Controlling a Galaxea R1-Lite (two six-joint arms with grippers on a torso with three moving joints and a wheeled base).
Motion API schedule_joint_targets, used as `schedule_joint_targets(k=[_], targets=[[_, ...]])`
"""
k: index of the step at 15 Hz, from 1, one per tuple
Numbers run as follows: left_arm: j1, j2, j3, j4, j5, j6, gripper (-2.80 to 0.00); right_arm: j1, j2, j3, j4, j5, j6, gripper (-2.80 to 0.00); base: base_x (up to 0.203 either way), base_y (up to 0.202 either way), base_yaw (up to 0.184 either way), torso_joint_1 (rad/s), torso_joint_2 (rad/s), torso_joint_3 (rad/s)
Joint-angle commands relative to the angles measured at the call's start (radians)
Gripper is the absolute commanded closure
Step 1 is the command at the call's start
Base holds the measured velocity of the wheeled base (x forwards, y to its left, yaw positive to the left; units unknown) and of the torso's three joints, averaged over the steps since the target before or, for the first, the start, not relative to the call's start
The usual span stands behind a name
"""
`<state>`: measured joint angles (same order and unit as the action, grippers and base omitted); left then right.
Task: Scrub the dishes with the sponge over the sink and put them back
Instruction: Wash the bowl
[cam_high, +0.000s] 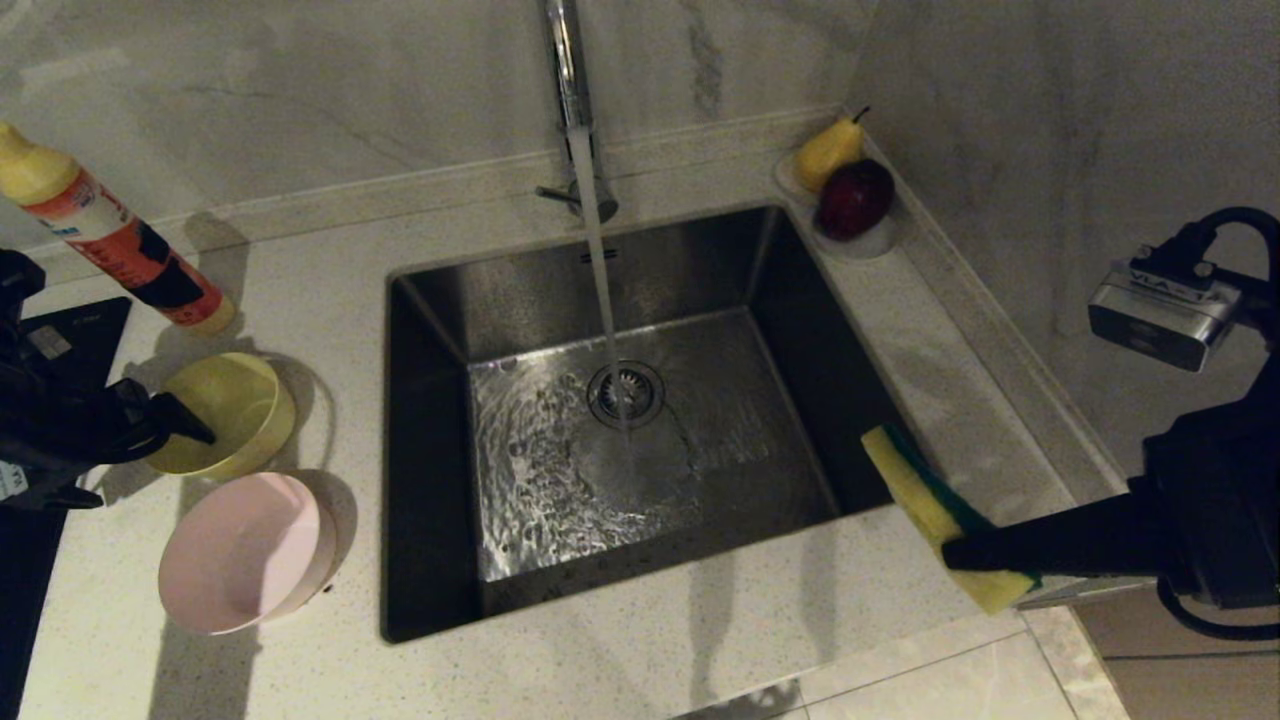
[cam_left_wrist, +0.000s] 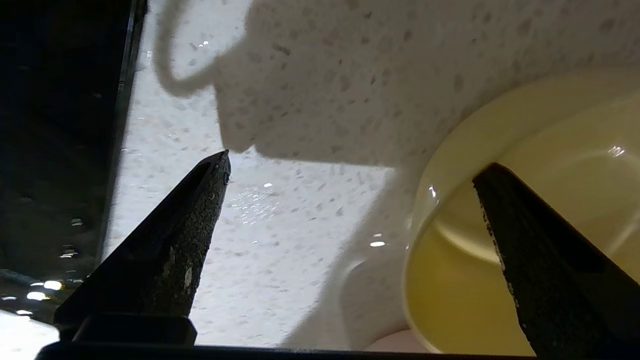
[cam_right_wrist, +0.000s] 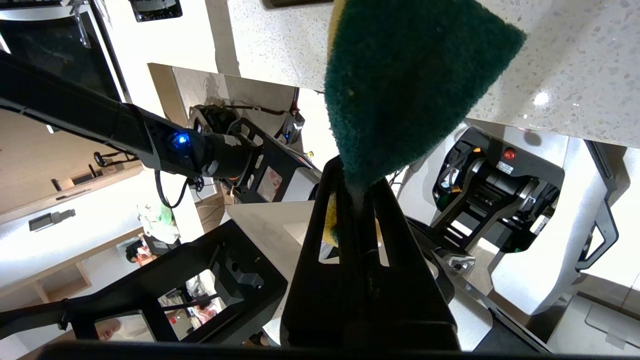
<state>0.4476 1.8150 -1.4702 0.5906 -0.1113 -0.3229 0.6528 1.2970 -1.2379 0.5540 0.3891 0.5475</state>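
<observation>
Left gripper (cam_high: 190, 430) spread wide astride yellow bowl (cam_high: 235, 410) rim, left of sink (cam_high: 620, 420); right gripper (cam_high: 960, 552) clamped on sponge (cam_high: 935, 510) at sink's right edge. Risked tipping bowl onto pink bowl (cam_high: 240, 550) if pinch slipped off wet rim

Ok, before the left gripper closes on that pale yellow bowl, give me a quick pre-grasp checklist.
1. Left gripper open: ok.
2. Fingers straddle the rim of the pale yellow round plastic bowl, one inside, one outside: ok.
3. Right gripper shut on the green-and-yellow rectangular sponge: ok.
4. Water running from the tall chrome tap into the square stainless steel sink: ok.
5. Pale pink round bowl apart from the yellow bowl: cannot tell.
6. Light blue bowl located: not ok, not in view.
</observation>
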Motion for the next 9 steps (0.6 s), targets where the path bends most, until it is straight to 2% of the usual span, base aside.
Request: schedule_joint_targets(k=[1,3,8,9], targets=[[0.012,0.019,-0.021,0.006,-0.038,-0.03,-2.8,-0.001,-0.006,-0.002,0.004,0.002,0.003,0.0,0.0,0.0,0.0,0.0,0.0,0.0],[0.023,0.022,-0.041,0.015,-0.067,-0.04,-2.8,-0.001,-0.007,-0.002,0.006,0.002,0.003,0.0,0.0,0.0,0.0,0.0,0.0,0.0],[0.039,0.026,-0.079,0.047,-0.07,-0.039,-2.8,0.001,-0.004,-0.002,0.003,0.002,0.003,0.0,0.0,0.0,0.0,0.0,0.0,0.0],[0.039,0.026,-0.081,0.052,-0.07,-0.038,0.0,0.001,-0.004,-0.002,0.003,0.002,0.003,0.0,0.0,0.0,0.0,0.0,0.0,0.0]])
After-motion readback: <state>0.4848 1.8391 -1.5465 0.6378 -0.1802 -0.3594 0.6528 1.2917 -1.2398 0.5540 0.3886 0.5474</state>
